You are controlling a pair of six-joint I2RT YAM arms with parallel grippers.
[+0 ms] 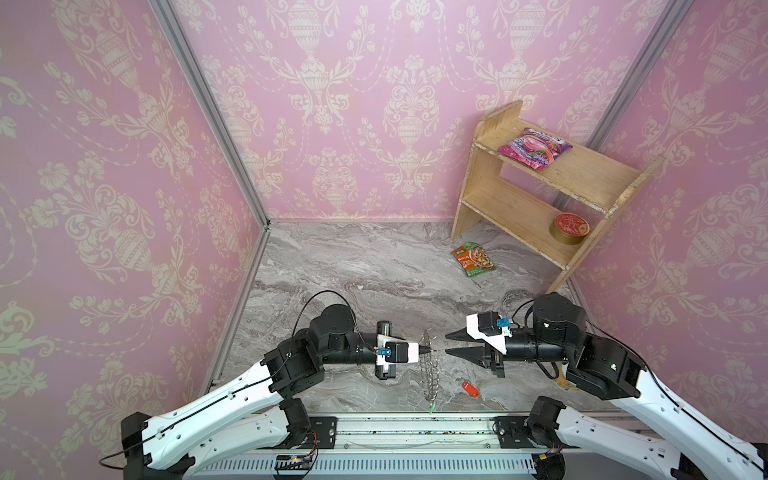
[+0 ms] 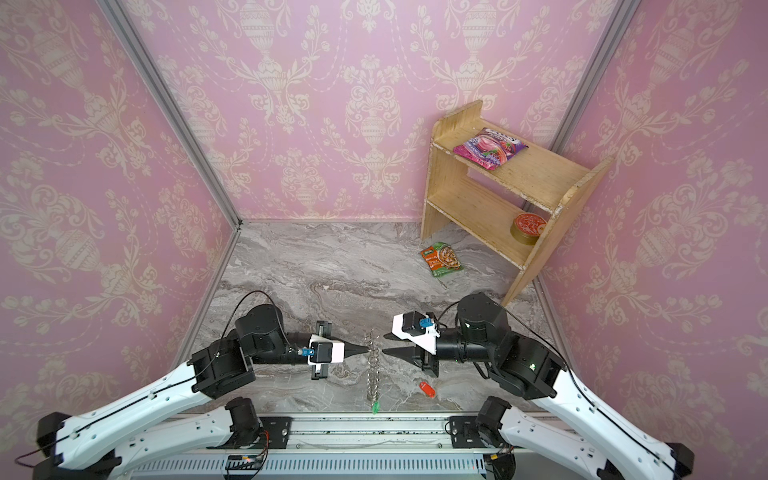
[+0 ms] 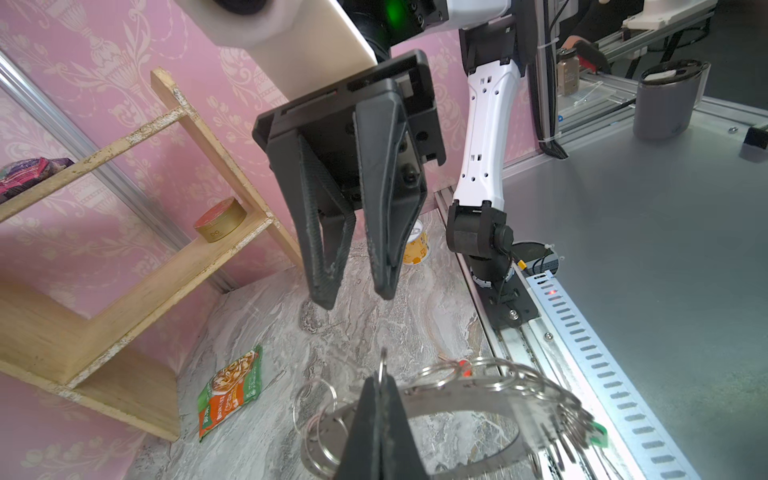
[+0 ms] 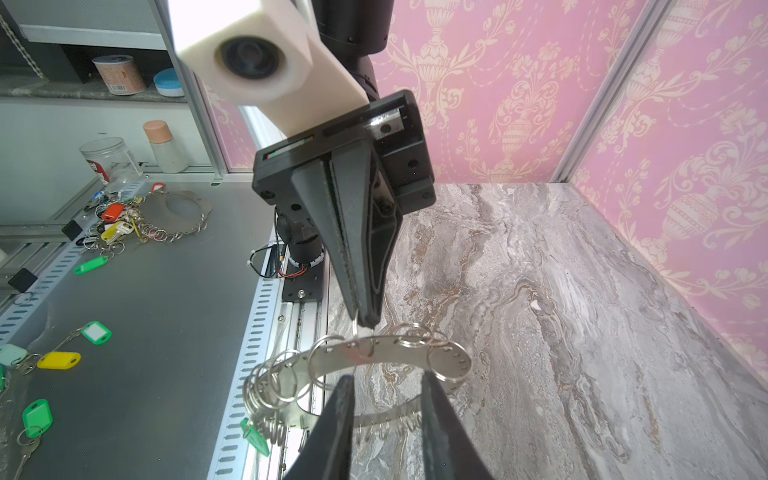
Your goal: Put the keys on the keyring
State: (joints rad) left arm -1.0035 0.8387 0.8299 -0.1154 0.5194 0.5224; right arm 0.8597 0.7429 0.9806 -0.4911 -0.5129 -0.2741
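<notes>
The left hand is clenched on one small wire loop of the keyring. The keyring hangs edge-on between the two hands, running from far to near in both top views. The green-tagged key seems to hang from a loop at its near end. The red-tagged key lies loose on the bench, toward the near edge from the right hand. That hand is part-open, empty and clearly the nearer one. The tag's long axis slants across the hand's reach.

In both top views: 1 keyring; 2 keys: red-tagged key, green-tagged key; 2 packets: purple packet, orange-green packet; 1 tin; 1 shelf.
</notes>
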